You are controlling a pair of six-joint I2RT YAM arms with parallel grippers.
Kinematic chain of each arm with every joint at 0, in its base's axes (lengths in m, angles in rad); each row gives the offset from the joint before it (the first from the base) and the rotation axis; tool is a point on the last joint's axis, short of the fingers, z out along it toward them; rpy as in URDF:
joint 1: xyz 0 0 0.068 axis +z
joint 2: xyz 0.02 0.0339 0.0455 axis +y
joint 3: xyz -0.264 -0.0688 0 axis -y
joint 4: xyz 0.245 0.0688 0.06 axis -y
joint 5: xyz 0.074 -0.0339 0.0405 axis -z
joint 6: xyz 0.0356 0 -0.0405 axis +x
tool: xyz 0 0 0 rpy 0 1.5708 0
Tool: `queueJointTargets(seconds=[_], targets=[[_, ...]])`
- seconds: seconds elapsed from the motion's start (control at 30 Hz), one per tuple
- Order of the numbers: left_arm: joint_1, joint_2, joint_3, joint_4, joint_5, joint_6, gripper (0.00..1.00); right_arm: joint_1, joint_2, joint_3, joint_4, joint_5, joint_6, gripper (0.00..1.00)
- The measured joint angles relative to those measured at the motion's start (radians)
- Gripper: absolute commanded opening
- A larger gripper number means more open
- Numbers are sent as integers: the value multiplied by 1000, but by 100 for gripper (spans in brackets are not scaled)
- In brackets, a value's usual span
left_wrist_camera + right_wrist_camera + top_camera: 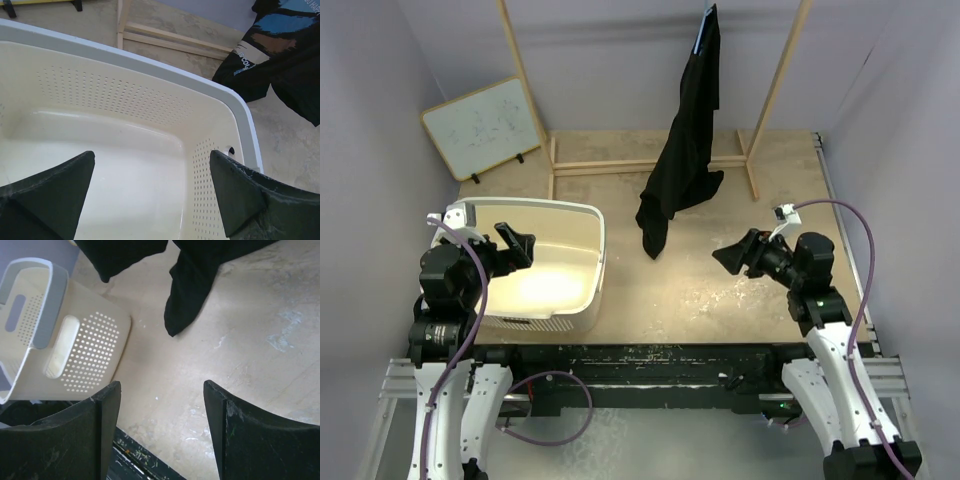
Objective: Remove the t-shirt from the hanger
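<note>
Gripping: left gripper (152,155) wide, right gripper (161,385) part-open, both empty
Risk: t-shirt (682,150) tugged low drags hanger (699,42) off rack

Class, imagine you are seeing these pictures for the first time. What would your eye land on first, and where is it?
The black t-shirt hangs limp from the wooden rack at the back centre. At the near left sits a big white basket, with the left gripper open above it. The right gripper is open too, pointing toward the t-shirt.
</note>
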Motion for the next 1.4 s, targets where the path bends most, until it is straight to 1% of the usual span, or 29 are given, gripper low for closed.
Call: queueJointTargets(seconds=[0.2,0.4,0.43,0.47,0.5,0.53,0.57,0.67,0.7,0.73,0.77,0.8,0.83,0.87,0.9,0.97,1.0,1.03,1.07,1.1,1.13,1.2,1.33,1.4], targets=[[0,0,0,0,-1,0,99,0,57,10,-52,16,-33,72],[0,0,0,0,0,0,99,0,33,13,-69,19,-48,72],[0,0,0,0,-1,0,99,0,30,15,-72,19,-50,70],[0,0,0,0,-1,0,99,0,29,18,-77,18,-52,62],[0,0,0,0,0,0,99,0,31,20,-80,18,-55,43],[0,0,0,0,-1,0,99,0,31,23,-84,18,-60,8],[0,0,0,0,0,0,99,0,33,24,-84,17,-66,0],[0,1,0,0,0,0,99,0,80,67,-107,20,-70,0],[0,2,0,0,0,0,99,0,113,108,-126,27,-78,2],[0,4,0,0,0,0,99,0,143,157,-140,37,-86,24],[0,5,0,0,0,0,99,0,190,224,-156,56,-94,38],[0,6,0,0,0,0,99,0,229,278,-164,69,-96,40],[0,6,0,0,0,0,99,0,275,353,-181,89,-108,31],[0,6,0,0,0,0,99,0,325,438,-197,111,-117,5],[0,6,0,1,0,0,99,0,363,503,-203,123,-127,0],[0,6,0,0,0,0,99,8,459,668,-230,161,-136,2],[0,6,0,1,0,0,99,15,504,745,-241,181,-138,25],[0,6,0,1,0,0,99,28,560,844,-267,210,-139,50],[-1,6,0,1,0,0,99,41,606,922,-280,233,-136,65],[-3,8,0,1,1,0,99,61,652,1006,-302,264,-135,73],[-5,9,0,1,0,0,99,85,700,1094,-320,294,-138,77],[-11,13,0,1,3,0,99,142,801,1285,-370,352,-150,77],[-14,14,0,1,6,0,99,241,1046,1724,-461,468,-171,72],[-14,14,0,1,7,0,99,269,1135,1871,-502,510,-179,68]])
